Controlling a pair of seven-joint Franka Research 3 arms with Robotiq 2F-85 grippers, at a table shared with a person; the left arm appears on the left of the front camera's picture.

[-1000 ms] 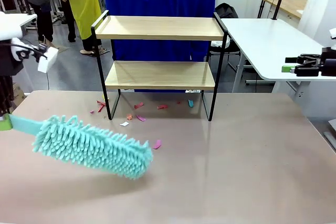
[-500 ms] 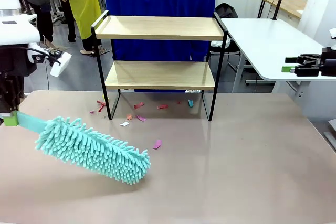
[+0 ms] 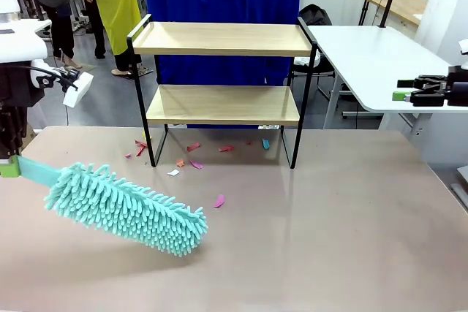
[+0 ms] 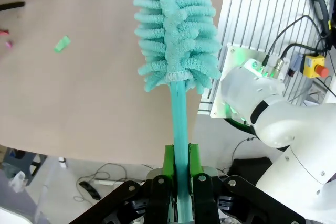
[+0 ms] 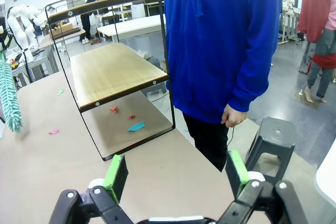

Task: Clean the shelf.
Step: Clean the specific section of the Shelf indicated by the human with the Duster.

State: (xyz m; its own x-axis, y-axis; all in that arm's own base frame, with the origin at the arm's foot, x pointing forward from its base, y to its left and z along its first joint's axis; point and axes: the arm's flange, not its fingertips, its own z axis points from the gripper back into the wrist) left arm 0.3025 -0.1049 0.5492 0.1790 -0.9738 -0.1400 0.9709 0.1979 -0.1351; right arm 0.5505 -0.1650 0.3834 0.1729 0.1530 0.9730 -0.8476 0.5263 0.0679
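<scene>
Two light wood boards in a thin black frame make up the shelf [image 3: 223,71], which stands upright at the far middle of the surface [image 3: 329,231], right in front of a person in a blue top [image 5: 226,40]. Small paper scraps [image 3: 219,201] in pink, red and teal lie on the surface under the lower board and around the shelf's left legs, with one pink piece nearer the robot.

The left claw [image 4: 178,153] is clamped on the flat teal handle of a fluffy teal duster [image 3: 124,208], its green pads pressed against both sides of the handle. The duster slants down toward the middle of the surface, well apart from the shelf; whether its tip touches the surface cannot be told.

The right claw [image 5: 176,174] stands wide open with nothing between its pads, off the surface's right side and facing the shelf's end.
</scene>
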